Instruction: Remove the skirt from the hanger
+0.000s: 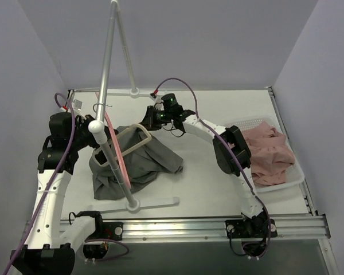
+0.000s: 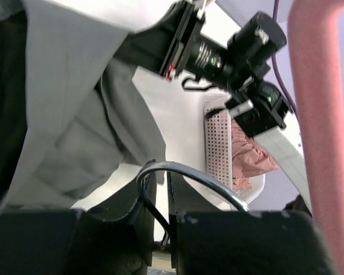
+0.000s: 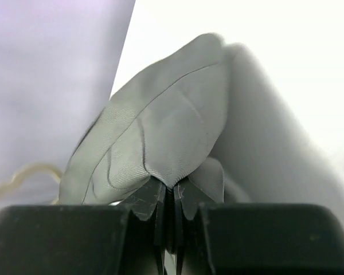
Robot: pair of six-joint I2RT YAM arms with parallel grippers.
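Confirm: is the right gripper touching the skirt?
Touching. The right wrist view shows the right gripper shut on a fold of the skirt, cloth pinched between its fingers.

Skirt (image 1: 140, 163): grey, crumpled, lower part heaped on the worktop at 9 o'clock of centre. Beige hanger frame forms a long loop lying 8-to-2 o'clock. A grey fold at the 2 o'clock end is pinched in the right end effector (image 3: 173, 195).

Hanger (image 1: 119, 152): beige, lying 8-to-2. It seems to pass behind a pink hanger on the rack, though the view is partly blocked. Wire hook (image 2: 178, 168) nipped in the left end effector (image 2: 162, 183).
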